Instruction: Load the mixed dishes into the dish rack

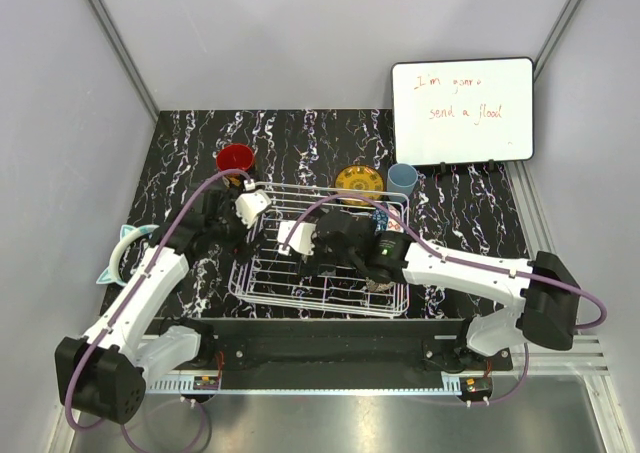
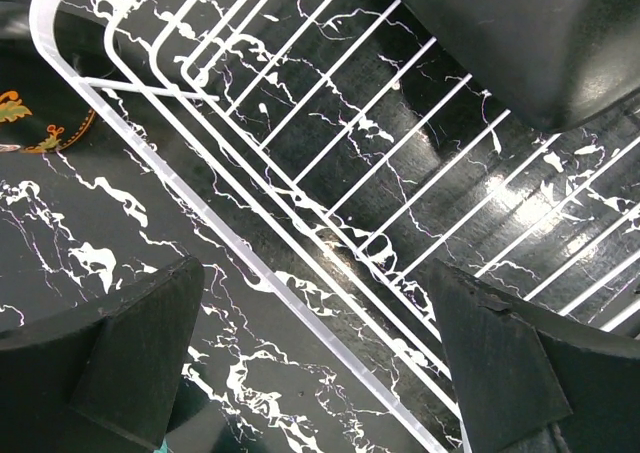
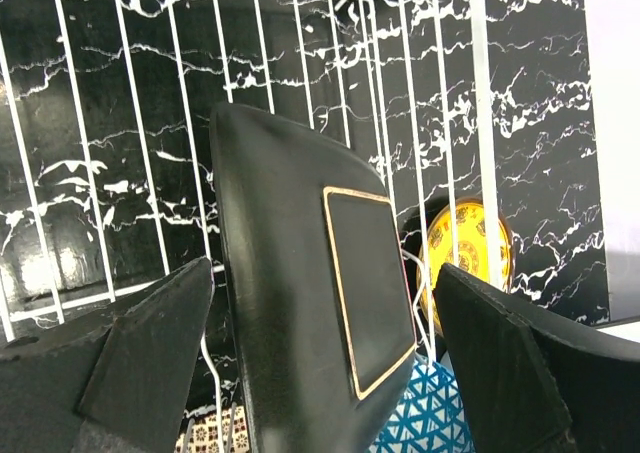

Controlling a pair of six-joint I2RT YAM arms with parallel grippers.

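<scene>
Both pincers gape wide and hold nothing: the left pincer [image 2: 315,313] hangs over the left rim of the dish rack [image 2: 150,153], the right pincer [image 3: 320,303] over the rack's inside. The floral saucer [image 2: 25,123] lies on the desk [image 2: 100,233] just outside the rack's back rim; the left pincer should probably tip down, pinch its near edge, and lift clear of the wire

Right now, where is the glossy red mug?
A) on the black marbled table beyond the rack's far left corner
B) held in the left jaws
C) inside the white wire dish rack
A: the glossy red mug stands on the black marbled table, outside the white wire dish rack.
</scene>
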